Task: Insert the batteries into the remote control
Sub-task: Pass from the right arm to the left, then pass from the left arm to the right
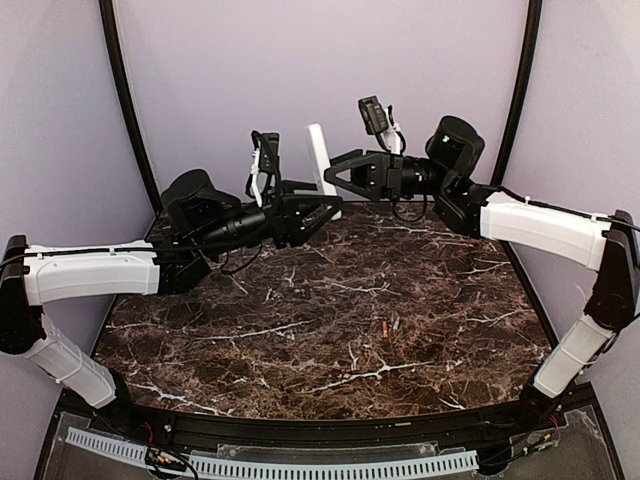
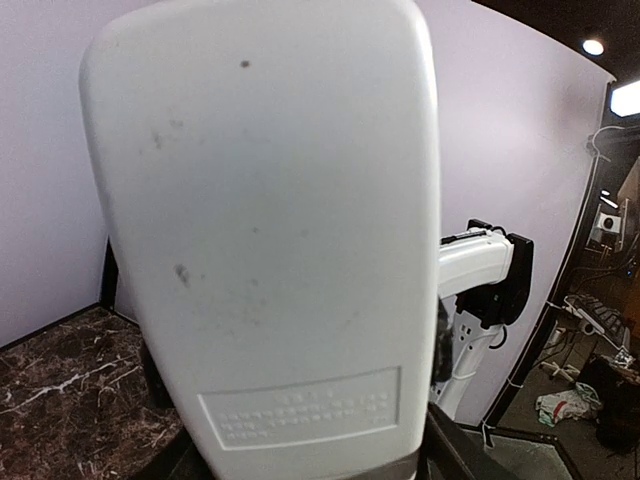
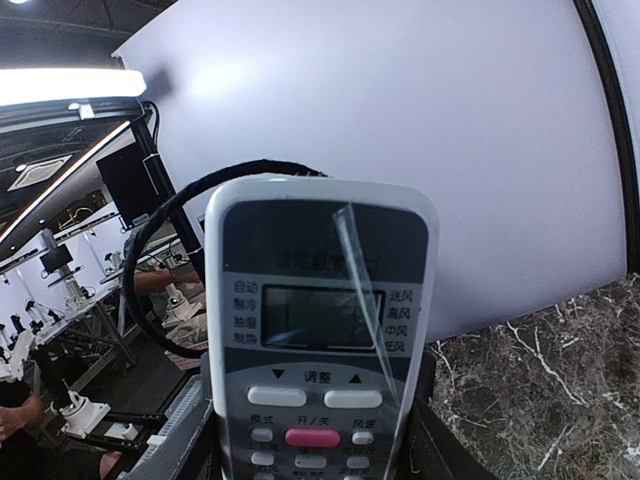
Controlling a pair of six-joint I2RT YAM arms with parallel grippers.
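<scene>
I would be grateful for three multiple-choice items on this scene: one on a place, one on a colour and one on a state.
1. Where do the batteries lie?
A. on an arm
B. on the table, apart from the remote
C. against the back wall

2. The one coloured button on the remote's face is:
A. green
B. blue
C. pink

3. How is the remote placed?
A. upright in the air, between the grippers
B. flat at mid-table
C. flat at the near edge

Answers: 1 B, they rest on the dark marble, near right of centre; 2 C, the right wrist view shows it pink; 3 A, the top view shows it held up off the table.
</scene>
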